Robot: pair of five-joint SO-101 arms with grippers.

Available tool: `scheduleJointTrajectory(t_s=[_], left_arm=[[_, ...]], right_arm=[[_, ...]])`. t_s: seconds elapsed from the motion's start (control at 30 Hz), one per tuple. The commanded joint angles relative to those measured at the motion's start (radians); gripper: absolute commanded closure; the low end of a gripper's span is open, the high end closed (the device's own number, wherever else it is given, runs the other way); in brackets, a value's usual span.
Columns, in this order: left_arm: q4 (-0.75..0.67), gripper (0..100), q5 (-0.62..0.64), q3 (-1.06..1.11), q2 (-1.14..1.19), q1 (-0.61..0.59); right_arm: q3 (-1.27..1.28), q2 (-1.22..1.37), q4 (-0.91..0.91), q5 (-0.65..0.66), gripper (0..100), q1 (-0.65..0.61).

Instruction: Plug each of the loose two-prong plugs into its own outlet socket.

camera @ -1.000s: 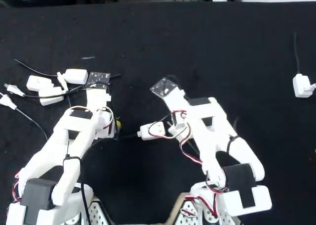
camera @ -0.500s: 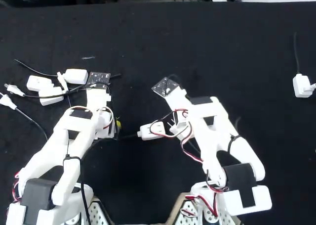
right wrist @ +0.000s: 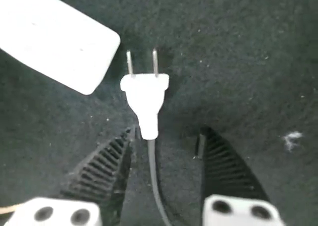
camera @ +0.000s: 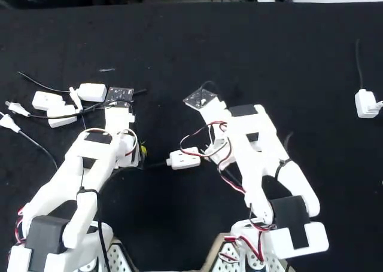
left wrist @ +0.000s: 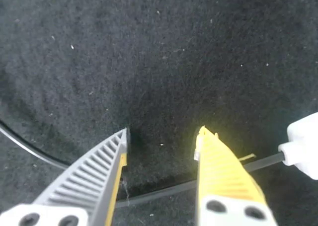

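- Since the right fingers (right wrist: 107, 169) are spread either side of the plug (right wrist: 145, 94) and grip nothing, closing from here would likely catch the cord (right wrist: 154, 186) or the plug's tail rather than its body. The plug could then swivel in the pinch.
- Plug lies flat on the worktop (right wrist: 248, 62), prongs pointing away from the wrist. Socket (right wrist: 54, 37) is just beside it but off to one side, so the prongs aren't lined up. A straight push would miss or shove the socket away.
- Left fingers (left wrist: 221, 176) are also spread, straddling the socket's cable (left wrist: 169, 188) and holding nothing. Unbraced, the socket will probably slide when the plug presses in.
- Pinching cable only would leave the socket free to yaw.
- Can't tell which socket face has the slots, so there's a risk of approaching the wrong face.
- Pile (camera: 93, 92) of other plugs and sockets near the left arm has crossed cords. Lifting one may drag its neighbours.
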Motion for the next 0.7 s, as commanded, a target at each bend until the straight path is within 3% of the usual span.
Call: scheduleJointTrajectory(t_s=[0.0, 0.37, 0.67], left_arm=[[-0.005, 78, 0.003, 0.002, -0.029, -0.007], [-0.005, 78, 0.003, 0.002, -0.029, -0.008], [-0.005, 78, 0.003, 0.002, -0.029, -0.008]], right_arm=[[-0.054, 0.002, -0.002, -0.012, 80.5, -0.021], [0.101, 0.002, -0.226, -0.074, 80.4, -0.103], [0.124, 0.002, -0.250, -0.081, 83.2, -0.103]])
